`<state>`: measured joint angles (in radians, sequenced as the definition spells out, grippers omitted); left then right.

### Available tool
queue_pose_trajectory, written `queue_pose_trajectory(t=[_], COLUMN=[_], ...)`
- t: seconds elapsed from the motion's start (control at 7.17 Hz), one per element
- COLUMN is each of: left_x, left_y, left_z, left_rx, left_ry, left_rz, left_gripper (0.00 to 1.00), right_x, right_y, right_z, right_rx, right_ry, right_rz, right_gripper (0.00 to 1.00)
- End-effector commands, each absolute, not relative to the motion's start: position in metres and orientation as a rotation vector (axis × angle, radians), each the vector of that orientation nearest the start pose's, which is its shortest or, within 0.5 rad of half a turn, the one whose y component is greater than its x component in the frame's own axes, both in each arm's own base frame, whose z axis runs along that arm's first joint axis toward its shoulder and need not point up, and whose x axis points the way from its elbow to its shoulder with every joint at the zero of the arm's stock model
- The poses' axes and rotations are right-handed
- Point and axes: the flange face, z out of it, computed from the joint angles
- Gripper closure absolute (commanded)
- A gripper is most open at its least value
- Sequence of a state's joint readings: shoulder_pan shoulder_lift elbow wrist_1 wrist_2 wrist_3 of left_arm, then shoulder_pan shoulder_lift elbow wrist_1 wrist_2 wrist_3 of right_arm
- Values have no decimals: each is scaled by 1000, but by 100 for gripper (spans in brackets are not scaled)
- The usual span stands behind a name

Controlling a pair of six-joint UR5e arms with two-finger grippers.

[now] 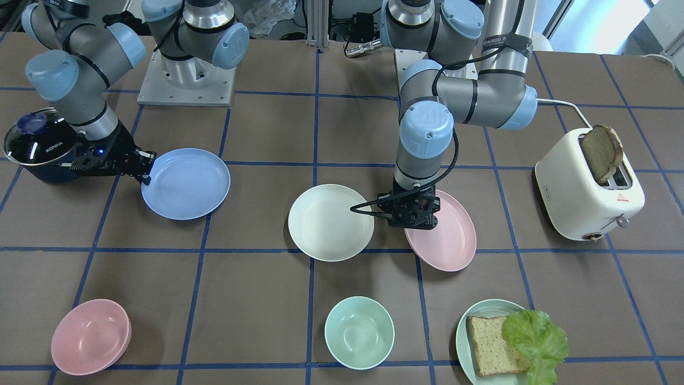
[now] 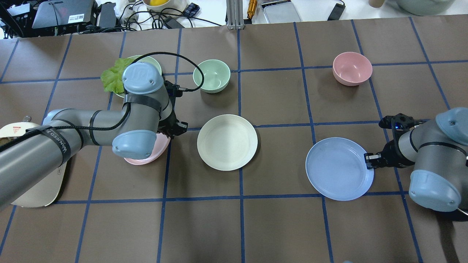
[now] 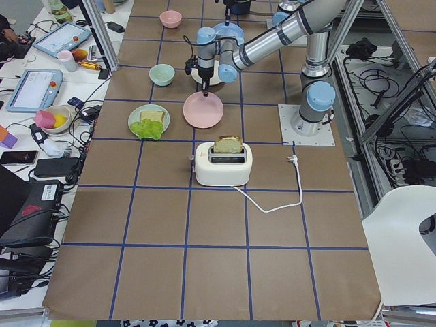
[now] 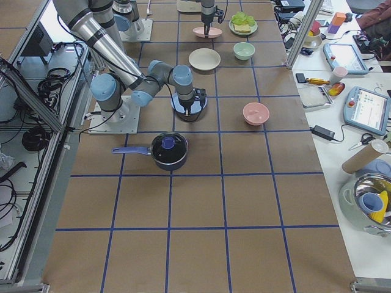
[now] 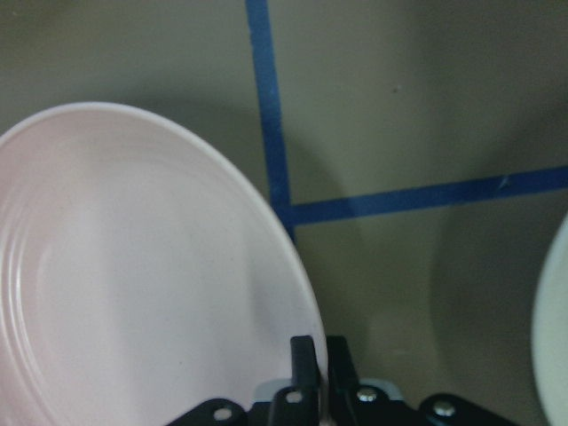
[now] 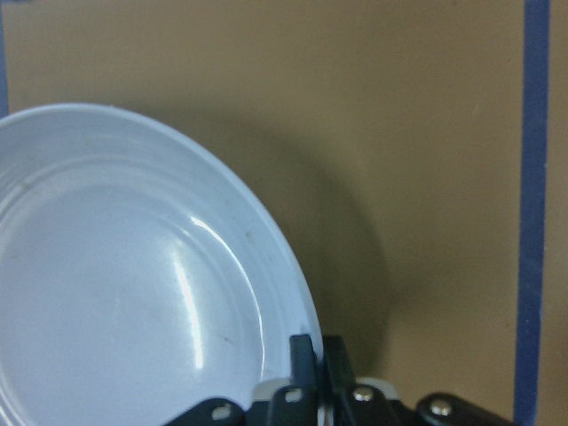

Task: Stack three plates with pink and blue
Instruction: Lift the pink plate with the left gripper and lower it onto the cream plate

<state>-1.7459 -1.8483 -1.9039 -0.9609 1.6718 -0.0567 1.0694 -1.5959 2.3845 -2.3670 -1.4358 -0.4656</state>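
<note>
The cream-white plate (image 1: pixel 330 222) (image 2: pixel 227 141) lies flat at the table's middle. My left gripper (image 1: pixel 410 220) (image 5: pixel 317 359) is shut on the rim of the pale pink plate (image 1: pixel 446 233) (image 2: pixel 147 155) (image 5: pixel 133 284) and holds it tilted, lifted off the table beside the cream-white one. My right gripper (image 1: pixel 145 172) (image 2: pixel 369 159) (image 6: pixel 317 355) is shut on the rim of the light blue plate (image 1: pixel 184 183) (image 2: pixel 338 168) (image 6: pixel 133 293) and holds it tilted just above the table. The pink plate is partly hidden under my left arm in the overhead view.
A mint bowl (image 1: pixel 359 332), a pink bowl (image 1: pixel 91 336) and a pale green plate (image 1: pixel 465 326) with bread and lettuce stand along the operators' side. A white toaster (image 1: pixel 588 195) with toast stands beside the left arm. A dark lidded saucepan (image 1: pixel 35 147) sits behind the right gripper.
</note>
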Motion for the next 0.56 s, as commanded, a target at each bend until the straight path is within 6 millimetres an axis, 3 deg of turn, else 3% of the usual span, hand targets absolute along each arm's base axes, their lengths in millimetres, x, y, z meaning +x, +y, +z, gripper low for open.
queue_pose_trajectory(t=[0.0, 0.14, 0.28, 0.42], left_x=[-300, -337, -372, -405], left_y=[-514, -509, -499, -482], left_z=[304, 309, 297, 295], left_rx=[117, 82, 26, 84], left_ry=[3034, 3044, 3056, 3043], left_rz=[14, 0, 7, -13], left_gripper=[100, 100, 100, 100], right_x=[-61, -68, -75, -79], right_y=[-419, -433, -445, -453], right_z=[258, 281, 299, 312], right_rx=[60, 56, 57, 63], right_ry=[3000, 2997, 3007, 3011], right_rz=[-33, -17, -39, -56], right_gripper=[100, 100, 100, 100])
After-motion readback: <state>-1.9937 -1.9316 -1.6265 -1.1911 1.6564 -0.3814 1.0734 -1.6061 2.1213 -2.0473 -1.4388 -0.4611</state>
